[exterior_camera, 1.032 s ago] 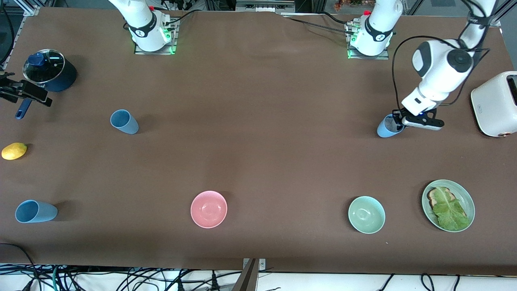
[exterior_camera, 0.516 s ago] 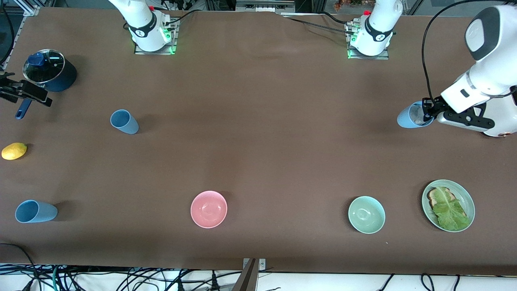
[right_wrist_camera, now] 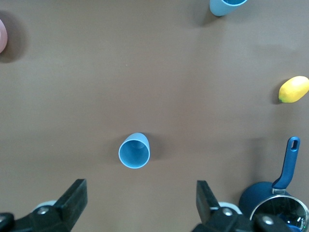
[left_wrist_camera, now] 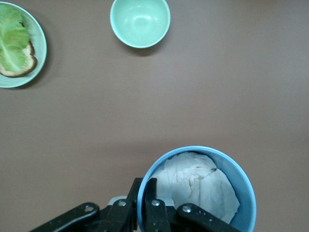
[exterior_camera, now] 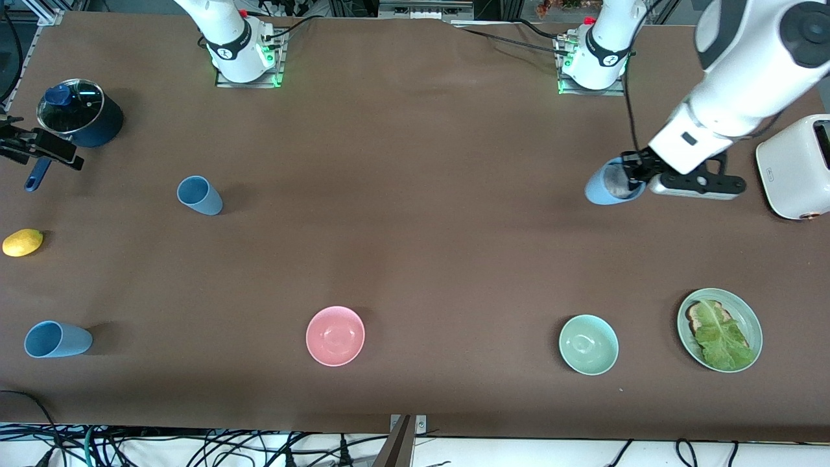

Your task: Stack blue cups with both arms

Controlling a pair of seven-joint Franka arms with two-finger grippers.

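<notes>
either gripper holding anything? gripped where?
Left gripper holds a blue cup by its rim, one finger inside. Right gripper is open, holding nothing.

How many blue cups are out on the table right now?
3. One stands near the lidded pot, one near the front edge past the lemon, and one, with crumpled paper inside, is held by the left gripper.

Sky-blue cup (exterior_camera: 606,188) is showing white paper inside; slate-blue cup (exterior_camera: 199,195), pink bowl (exterior_camera: 335,335), mint bowl (exterior_camera: 588,344) and yellow lemon (exterior_camera: 23,242) are sitting on the brown desk (exterior_camera: 415,259).
</notes>
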